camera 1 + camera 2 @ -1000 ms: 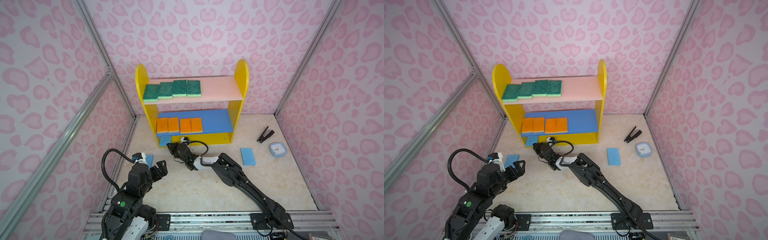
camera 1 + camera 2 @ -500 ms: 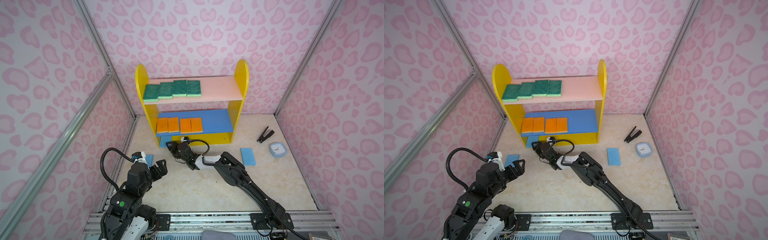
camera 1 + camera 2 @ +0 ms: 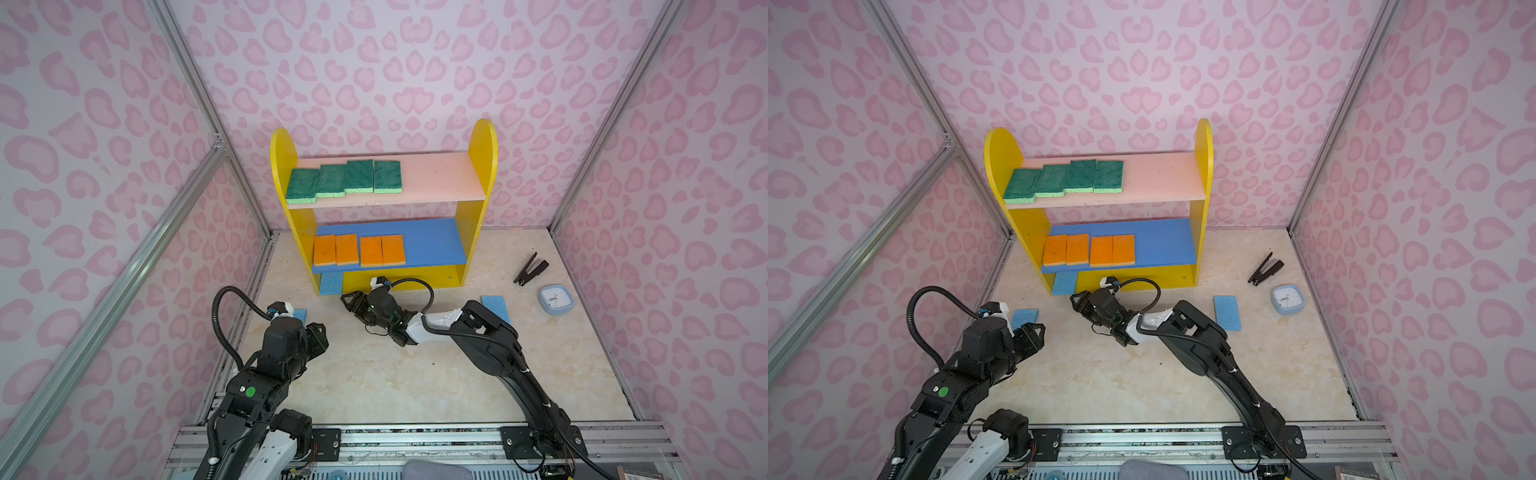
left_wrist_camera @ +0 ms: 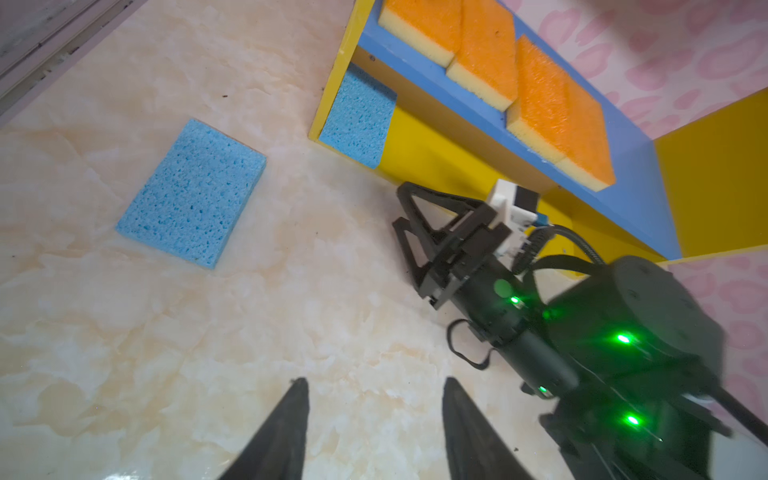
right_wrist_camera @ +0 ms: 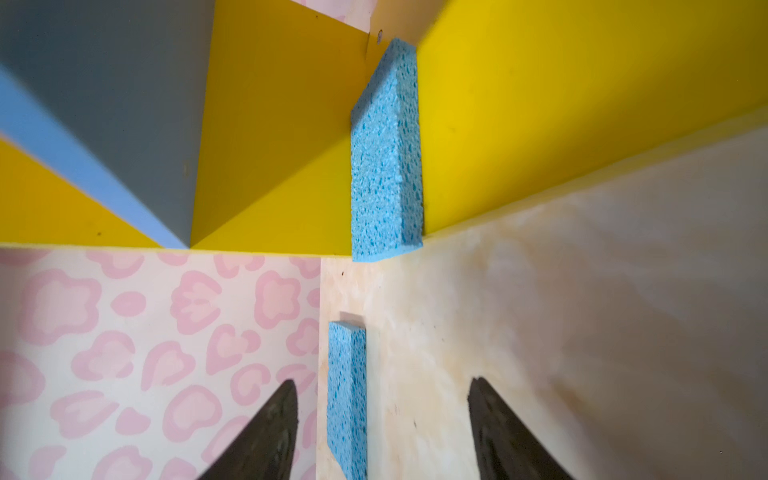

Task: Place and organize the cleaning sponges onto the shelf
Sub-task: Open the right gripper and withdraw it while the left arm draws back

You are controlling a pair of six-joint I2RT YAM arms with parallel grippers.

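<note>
The shelf (image 3: 482, 166) (image 3: 1202, 166) holds several green sponges (image 3: 345, 178) on its pink board and several orange ones (image 3: 359, 249) on its blue board. One blue sponge (image 3: 330, 283) (image 5: 384, 153) (image 4: 357, 118) lies at the left end of the yellow bottom, sticking out a little. My right gripper (image 3: 349, 300) (image 5: 383, 381) stands open just in front of it, holding nothing. A second blue sponge (image 3: 300, 314) (image 4: 191, 193) (image 5: 347, 395) lies on the floor by my left gripper (image 3: 320, 332) (image 4: 376, 382), which is open and empty. A third (image 3: 496, 307) lies behind the right arm.
A black stapler (image 3: 530, 269) and a light-blue square clock (image 3: 556, 298) sit on the floor right of the shelf. Pink patterned walls with metal frame posts close in on three sides. The left arm's cable (image 3: 224, 307) loops near the left wall.
My right gripper has opened beside the blue sponge on the shelf bottom, drawing back slightly. My left gripper's jaws have narrowed but stay apart.
</note>
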